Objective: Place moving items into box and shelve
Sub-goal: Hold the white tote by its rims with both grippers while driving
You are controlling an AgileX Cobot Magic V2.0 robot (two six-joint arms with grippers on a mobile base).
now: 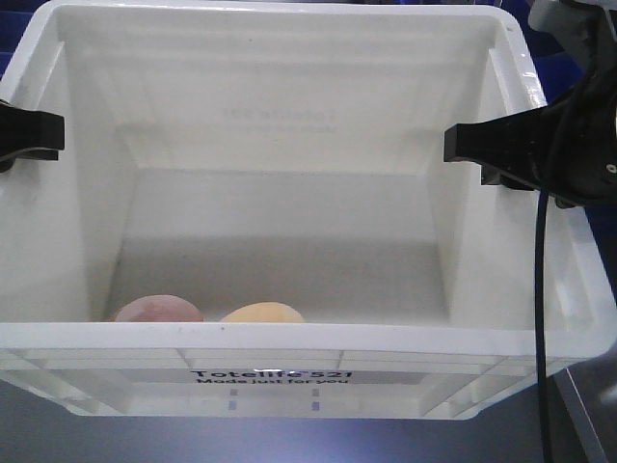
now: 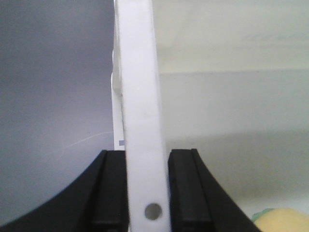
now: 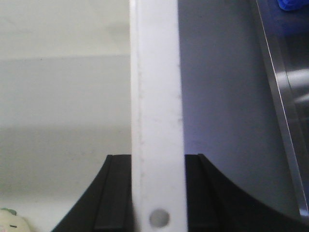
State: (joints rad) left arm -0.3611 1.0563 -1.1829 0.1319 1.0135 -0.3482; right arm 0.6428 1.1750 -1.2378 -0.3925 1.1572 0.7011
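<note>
The box [image 1: 308, 333] is a large white crate with black print on its near side, filling the front view. Two moving items lie on its floor against the near wall: a pinkish-brown plush fruit [image 1: 154, 309] and a yellow-orange one [image 1: 262, 312]. My left gripper [image 1: 39, 130] is shut on the box's left rim [image 2: 140, 96], one black finger on each side of it [image 2: 147, 188]. My right gripper [image 1: 482, 145] is likewise shut on the right rim [image 3: 157, 96], clamping it [image 3: 158, 193]. The yellow plush [image 2: 282, 221] peeks in at the left wrist view's corner. A pale plush with a green bit [image 3: 12, 223] shows in the right wrist view.
Blue bins [image 1: 569, 68] stand behind the box at the right, and a blue object [image 3: 292, 5] shows there too. A metal edge [image 3: 285, 121] runs along the box's right side. A black cable [image 1: 542, 318] hangs over the right rim. A dark grey surface [image 1: 96, 439] lies below.
</note>
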